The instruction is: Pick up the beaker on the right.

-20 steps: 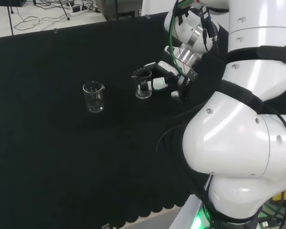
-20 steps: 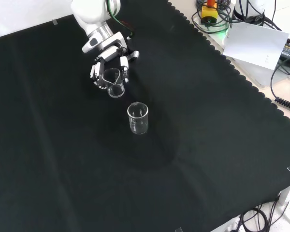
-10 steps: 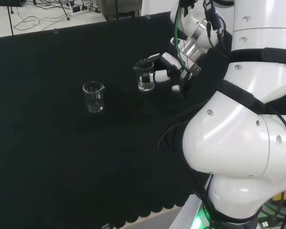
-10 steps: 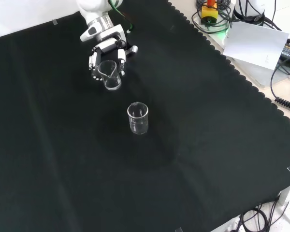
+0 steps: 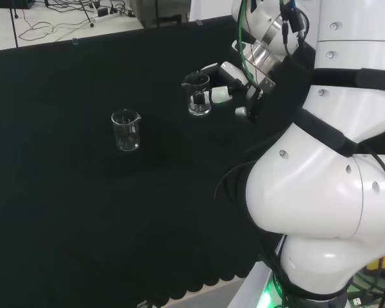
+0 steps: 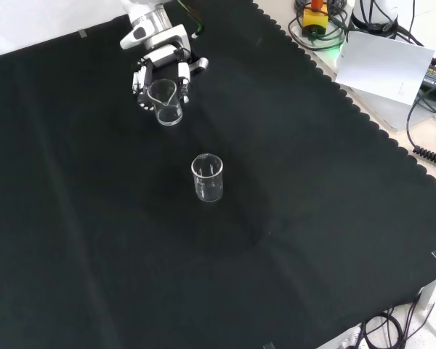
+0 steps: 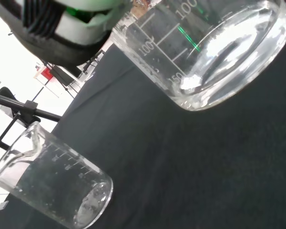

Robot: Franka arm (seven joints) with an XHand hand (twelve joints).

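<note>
In the head view, a free beaker (image 5: 126, 130) stands on the worktop (image 5: 64, 212) at the left, well apart from the rest. To its right the robot hand (image 5: 228, 93) has its fingers curled round the held beaker (image 5: 197, 96), which looks clear of the cloth; the wrist view backs this, showing its base (image 7: 214, 62) with dark cloth beyond it. Further right are the arm's white links (image 5: 321, 186).

In the front view the held beaker (image 6: 165, 102) sits between the fingers (image 6: 183, 75) near the top, with the free beaker (image 6: 207, 177) below it.

The lift seems under way. The risk, as I judge it, is the smooth glass slipping or tilting in the fingers if the arm jolts. A drop here could crack it on the worktop. A low sideways move could also knock the free beaker.
</note>
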